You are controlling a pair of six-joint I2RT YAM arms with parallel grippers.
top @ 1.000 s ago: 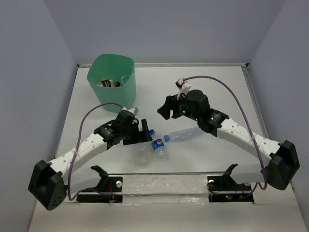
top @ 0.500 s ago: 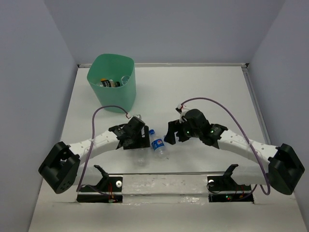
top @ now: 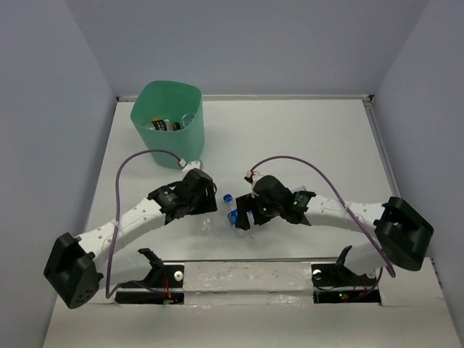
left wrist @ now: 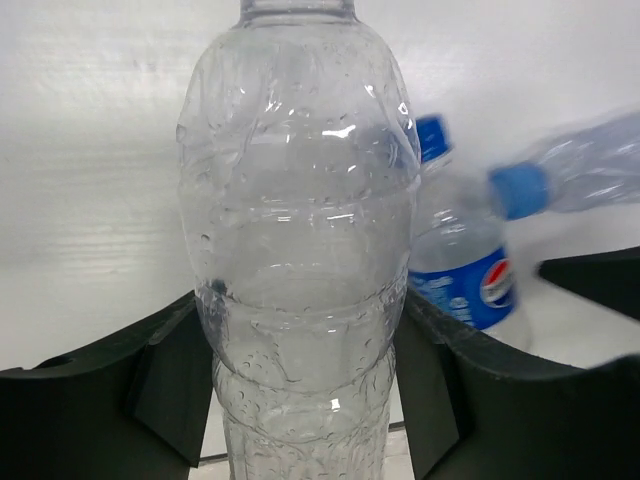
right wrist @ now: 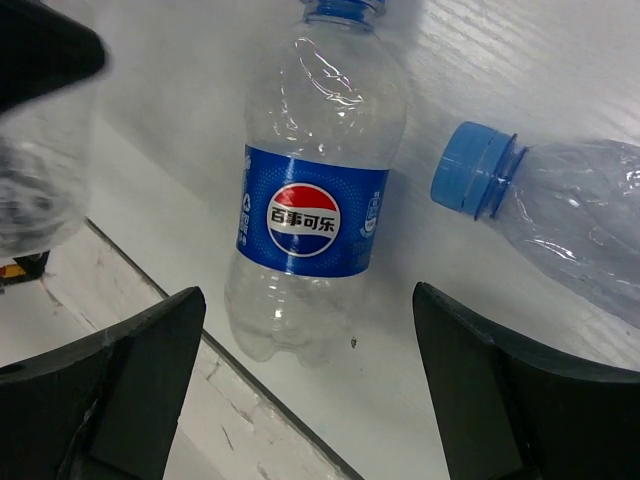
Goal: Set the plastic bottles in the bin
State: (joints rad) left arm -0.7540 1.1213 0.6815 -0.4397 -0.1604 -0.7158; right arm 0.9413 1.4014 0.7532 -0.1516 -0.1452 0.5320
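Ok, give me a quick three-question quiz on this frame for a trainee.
1. True or false: the right gripper is shut on the blue-labelled bottle.
2. Which bottle sits inside the left gripper? A) an orange one B) the unlabelled clear bottle C) the blue-labelled one
3. What colour is the cap of the third bottle, lying beside the blue-labelled one?
Key: 1 false, it is open over it; 2 B; 3 blue.
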